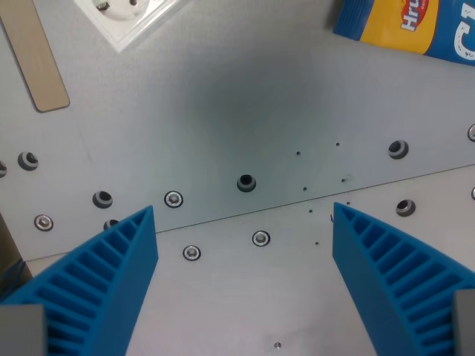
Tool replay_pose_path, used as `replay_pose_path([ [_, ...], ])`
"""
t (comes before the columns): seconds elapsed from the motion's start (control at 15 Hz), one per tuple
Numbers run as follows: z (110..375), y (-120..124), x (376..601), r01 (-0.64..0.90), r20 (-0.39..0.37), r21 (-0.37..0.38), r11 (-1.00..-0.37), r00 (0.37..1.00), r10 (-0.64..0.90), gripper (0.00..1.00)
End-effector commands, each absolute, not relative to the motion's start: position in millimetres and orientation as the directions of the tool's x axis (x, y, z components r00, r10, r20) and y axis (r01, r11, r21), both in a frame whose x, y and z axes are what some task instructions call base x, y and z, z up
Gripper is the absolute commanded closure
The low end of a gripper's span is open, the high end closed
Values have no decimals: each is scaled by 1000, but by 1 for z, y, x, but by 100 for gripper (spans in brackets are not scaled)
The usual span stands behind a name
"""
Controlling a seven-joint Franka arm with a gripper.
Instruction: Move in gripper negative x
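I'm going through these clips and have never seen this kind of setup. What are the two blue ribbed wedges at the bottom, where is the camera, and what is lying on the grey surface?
The camera sits on the robot's wrist and looks down. The blue ribbed wedges are its fingers, spread apart and holding nothing. Below is a grey metal table with bolts and holes. On it, along the top edge, lie a flat beige wooden stick, a white plastic socket and a blue and yellow package.

Blue ribbed fingers (111,274) frame a grey metal plate (223,111); upper right, a blue-and-yellow box (404,26) (red lettering); upper left, a tan strip (33,55) and white socket (126,15).
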State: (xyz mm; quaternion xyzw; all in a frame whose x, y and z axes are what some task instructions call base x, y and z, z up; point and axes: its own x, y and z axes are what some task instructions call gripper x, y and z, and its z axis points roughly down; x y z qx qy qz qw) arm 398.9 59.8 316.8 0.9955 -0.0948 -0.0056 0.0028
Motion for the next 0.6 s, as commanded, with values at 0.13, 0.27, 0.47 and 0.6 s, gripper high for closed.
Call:
replay_pose_path([
  [0.13,319,62,389,-189,-6,6,-982,982,-189,0],
  [0.27,319,64,379,-189,-6,6,-982,982,-189,0],
  [0.47,319,66,364,-189,-6,6,-982,982,-189,0],
  [0.6,319,68,355,-189,-6,6,-982,982,-189,0],
])
